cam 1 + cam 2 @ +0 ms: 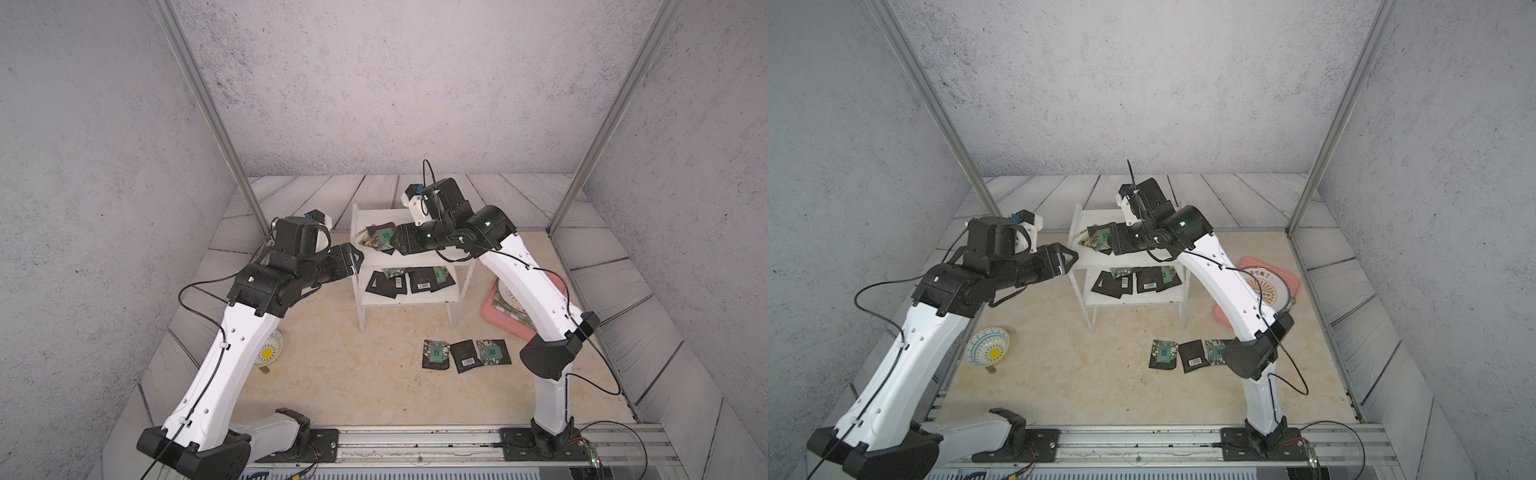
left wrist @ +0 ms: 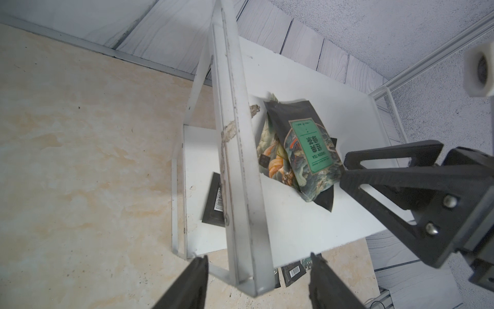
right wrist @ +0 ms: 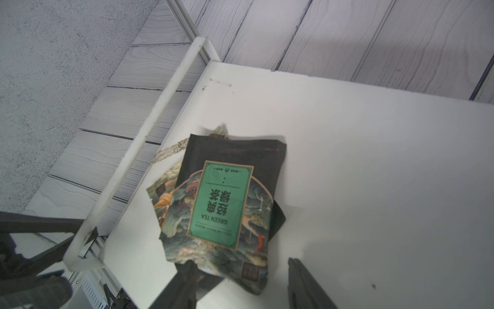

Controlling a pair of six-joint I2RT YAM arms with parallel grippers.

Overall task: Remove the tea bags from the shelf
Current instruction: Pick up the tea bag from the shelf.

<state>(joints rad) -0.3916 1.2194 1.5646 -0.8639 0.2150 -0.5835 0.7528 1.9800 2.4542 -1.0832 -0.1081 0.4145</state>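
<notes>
The white shelf point(image 1: 374, 218) stands mid-table. On its top board lies a small pile of tea bags point(image 1: 379, 237), the uppermost green-labelled point(image 3: 222, 203). My right gripper point(image 3: 242, 267) is open at the pile's near edge, with the top bag's corner between its fingers point(image 2: 387, 152). My left gripper point(image 2: 258, 256) is open at the shelf's left side panel point(image 2: 238, 160), which runs between its jaws in the left wrist view. Several tea bags point(image 1: 424, 280) lie on the lower board. Three more tea bags point(image 1: 467, 355) lie on the table in front of the shelf.
A pink tray point(image 1: 1287, 276) with a round plate point(image 1: 1264, 286) and a green checkered cloth point(image 1: 515, 320) sits right of the shelf, partly behind my right arm. A patterned bowl point(image 1: 987, 347) stands at the left beside my left arm.
</notes>
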